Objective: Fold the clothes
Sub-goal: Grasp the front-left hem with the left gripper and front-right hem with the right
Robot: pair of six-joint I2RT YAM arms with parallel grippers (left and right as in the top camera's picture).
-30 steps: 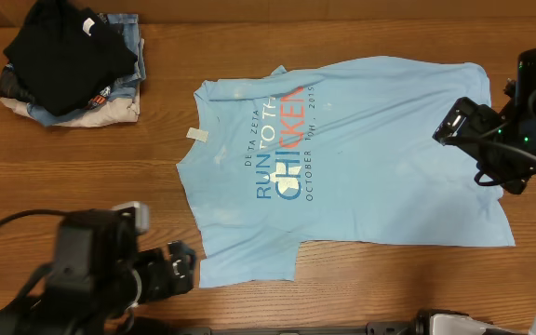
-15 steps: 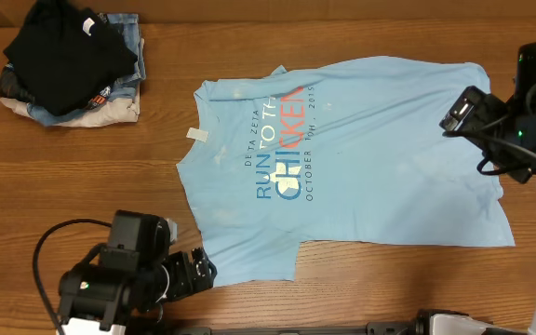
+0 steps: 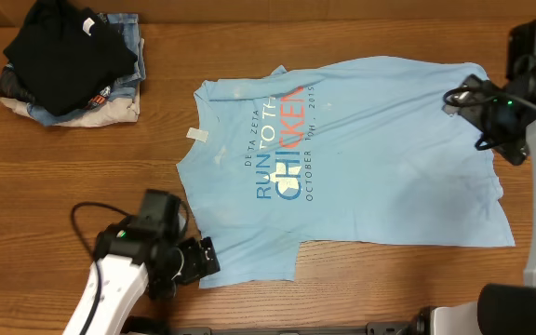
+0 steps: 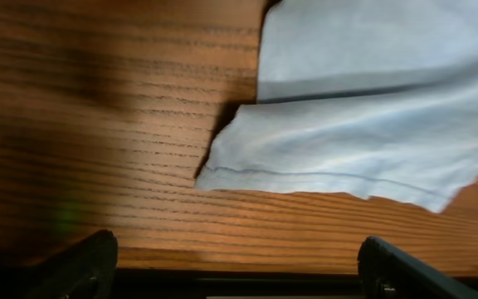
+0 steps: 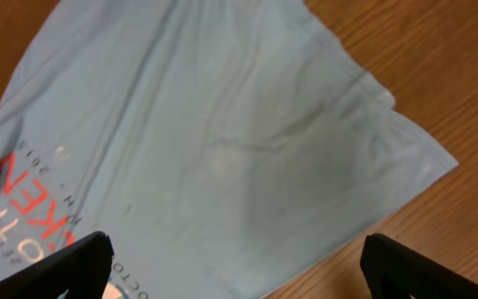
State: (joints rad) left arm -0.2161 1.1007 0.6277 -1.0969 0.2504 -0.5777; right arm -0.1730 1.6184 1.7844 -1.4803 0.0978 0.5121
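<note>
The left fingers [image 3: 205, 257] stand wide apart and hold nothing. In the left wrist view the two tips sit at the bottom corners, one of them [image 4: 85, 259] dark against the wood, with bare counter [image 4: 98, 124] between them. Just ahead of them lies a sleeve [image 4: 347, 158] of the shirt [image 3: 361, 149], its stitched edge flat on the wood and one corner lifted enough to cast a shadow. From overhead these fingers sit right at that sleeve's outer corner (whether they touch the cloth cannot be told).

The right fingers [image 3: 456, 97] are also spread wide and empty. Their tips show at the bottom corners of the right wrist view, one of them [image 5: 401, 262] over cloth near the shirt's chest lettering.

The shirt is sky-blue, short-sleeved and spread out flat in the middle of the counter, not yet folded, front side up. Its neck points toward the left arm's side and its hem toward the right arm's. The chest lettering [image 3: 282, 140] runs sideways in dark blue, white and red-orange (the word "RUN" reads clearly). A small white tag [image 3: 194, 135] sits at the neck. Soft creases and a few pale blotches mark the cloth.

Well apart, in the far corner, a pile [image 3: 63, 60] of folded clothes has a black garment on top.
</note>
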